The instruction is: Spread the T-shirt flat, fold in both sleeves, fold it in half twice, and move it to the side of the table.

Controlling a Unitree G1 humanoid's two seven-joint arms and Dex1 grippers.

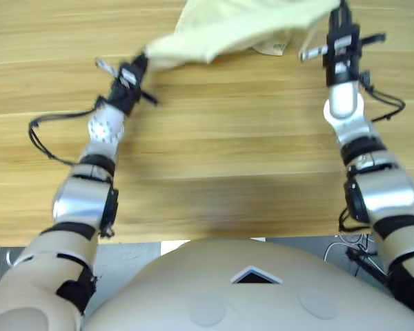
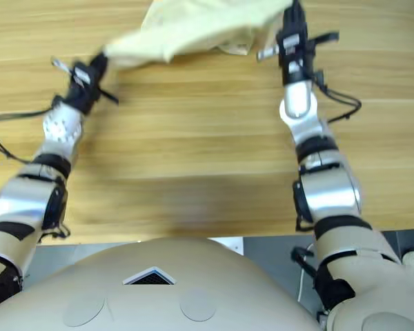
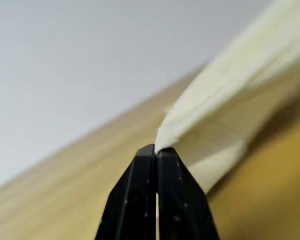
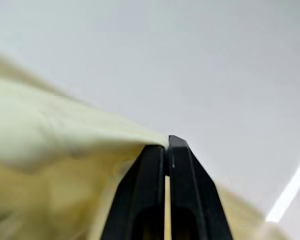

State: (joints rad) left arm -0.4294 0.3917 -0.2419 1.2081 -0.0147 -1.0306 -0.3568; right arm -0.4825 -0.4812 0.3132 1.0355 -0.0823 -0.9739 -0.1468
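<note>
T-shirt (image 1: 241, 31) stretched left-right, pinched between both tools

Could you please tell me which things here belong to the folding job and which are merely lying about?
Job in hand:
T-shirt, pale yellow, lifted partly off the surface
left tool, shut on one edge of it
right tool, shut on another edge

Merely there:
table, the wooden surface beneath
</note>
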